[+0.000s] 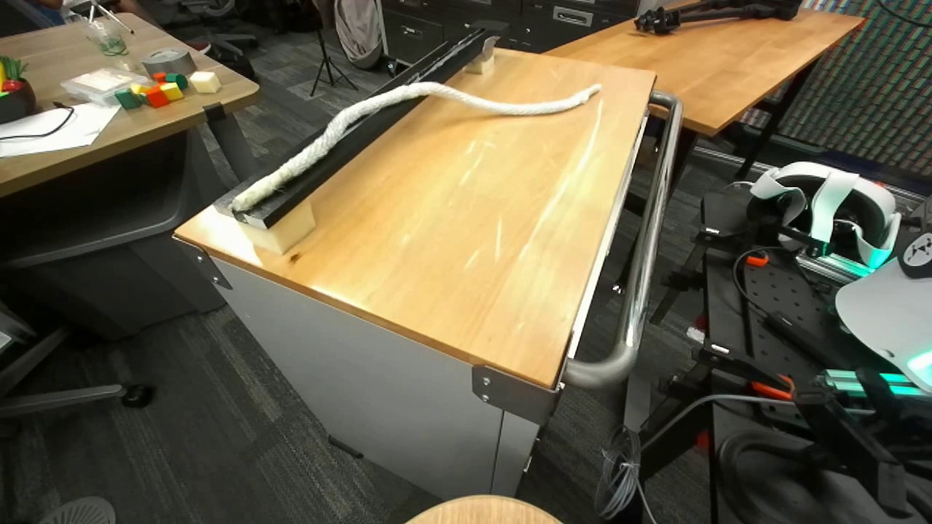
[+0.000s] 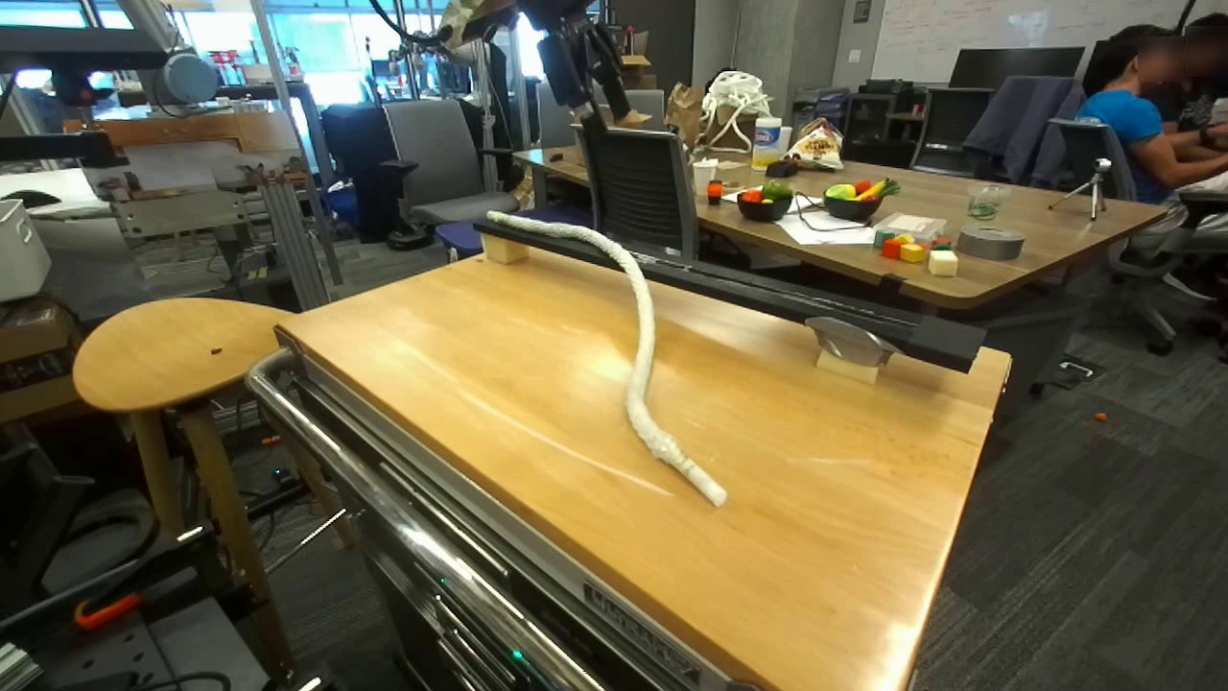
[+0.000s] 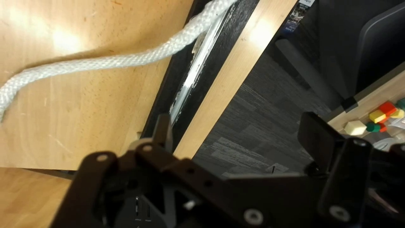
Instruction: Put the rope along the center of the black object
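Observation:
The white rope (image 1: 331, 135) lies partly on the black rail (image 1: 313, 175). One end section rests along the rail's top; the rest bends off and runs across the wooden tabletop (image 1: 466, 233). In an exterior view the rope (image 2: 641, 336) leaves the rail (image 2: 767, 293) near one end and its loose end lies on the wood. In the wrist view the rope (image 3: 110, 62) crosses the rail's edge, and a pale groove shows along the rail (image 3: 205, 74). My gripper (image 3: 235, 126) is wide open and empty. It hangs above the scene in an exterior view (image 2: 590, 91).
Pale blocks (image 1: 284, 229) hold the rail up at its ends. A curved metal piece (image 2: 849, 341) sits by one block (image 2: 849, 369). A grey tubular bar (image 1: 652, 240) runs along one table side. A neighbouring table (image 2: 1055, 230) and round stool (image 2: 182, 350) stand nearby.

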